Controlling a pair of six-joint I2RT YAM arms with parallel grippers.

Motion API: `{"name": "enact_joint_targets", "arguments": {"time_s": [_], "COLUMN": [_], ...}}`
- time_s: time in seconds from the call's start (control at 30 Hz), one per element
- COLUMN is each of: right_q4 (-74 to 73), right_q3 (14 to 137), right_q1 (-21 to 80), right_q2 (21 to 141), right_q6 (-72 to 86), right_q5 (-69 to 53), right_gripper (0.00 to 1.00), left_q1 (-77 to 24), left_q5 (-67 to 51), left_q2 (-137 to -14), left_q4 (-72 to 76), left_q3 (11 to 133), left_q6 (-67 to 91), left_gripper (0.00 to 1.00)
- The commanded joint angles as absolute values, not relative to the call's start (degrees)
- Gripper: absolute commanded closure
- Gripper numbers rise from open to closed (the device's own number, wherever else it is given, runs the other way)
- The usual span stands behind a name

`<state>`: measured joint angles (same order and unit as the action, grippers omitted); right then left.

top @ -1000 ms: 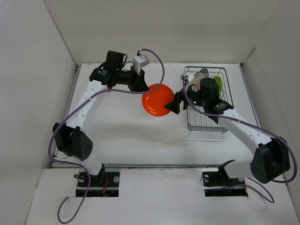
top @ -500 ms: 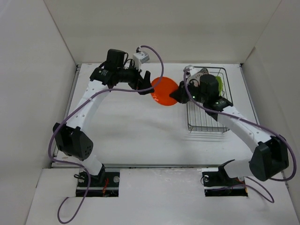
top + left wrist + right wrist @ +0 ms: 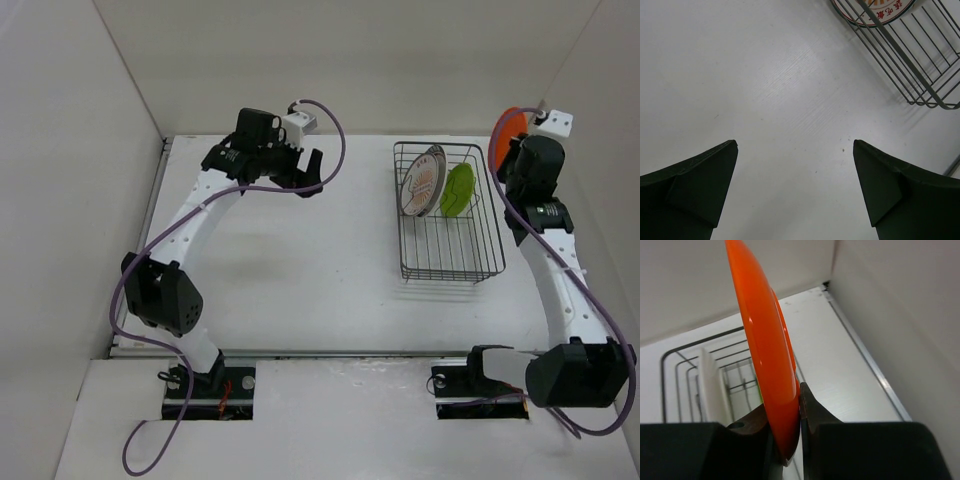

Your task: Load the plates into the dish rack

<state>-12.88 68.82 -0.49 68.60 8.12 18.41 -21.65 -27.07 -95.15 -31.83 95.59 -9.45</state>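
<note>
Upper right, right jaws pinch the orange plate (image 3: 506, 125) upright; ease it edge-first into a free slot of the dish rack (image 3: 450, 264); left jaws gape empty.

White table (image 3: 300, 290), matte top, sat boxed in on three sides: back wall (image 3: 340, 60), left wall (image 3: 60, 200), right wall (image 3: 600, 110), all plain white. A pale metal strip (image 3: 330, 353) ran along the table's near edge, with a white board (image 3: 340, 420) just in front of it. Up close, the tabletop showed faint scuffed grain and one tiny dark speck (image 3: 843, 149).
</note>
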Motion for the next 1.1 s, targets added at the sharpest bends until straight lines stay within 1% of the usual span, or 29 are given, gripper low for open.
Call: {"name": "enact_joint_targets", "arguments": {"time_s": [0.0, 0.2, 0.43, 0.53, 0.77, 1.07], "right_q4": [-8.3, -8.9, -8.9, -8.3, -8.3, -8.9], "right_q3": [68.9, 70.7, 70.7, 70.1, 70.7, 72.4], "right_q1": [-2.7, -4.3, -4.3, -2.6, -0.3, 4.2], "right_q2": [68.5, 74.4, 78.3, 79.5, 84.2, 87.3], "right_q6": [2.5, 1.9, 5.4, 5.9, 7.1, 8.9], "right_q5": [24.3, 12.9, 7.7, 7.6, 12.0, 17.8], "right_gripper": [1.0, 1.0, 1.0, 1.0, 1.0, 1.0], "left_q1": [-22.6, -22.6, -22.6, -22.6, -22.6, -22.6], "left_q5": [-25.9, -25.4, -24.8, -24.8, -24.8, -24.8], "left_q2": [-94.5, -95.0, -94.5, -94.5, -94.0, -92.9], "left_q4": [-29.7, -29.2, -28.7, -28.7, -28.7, -28.7], "left_q3": [95.4, 94.9, 93.3, 93.3, 93.3, 92.2], "left_q6": [-9.2, -9.8, -9.8, -9.8, -9.8, -10.3], "left_gripper": [0.0, 0.0, 0.0, 0.0, 0.0, 0.0]}}
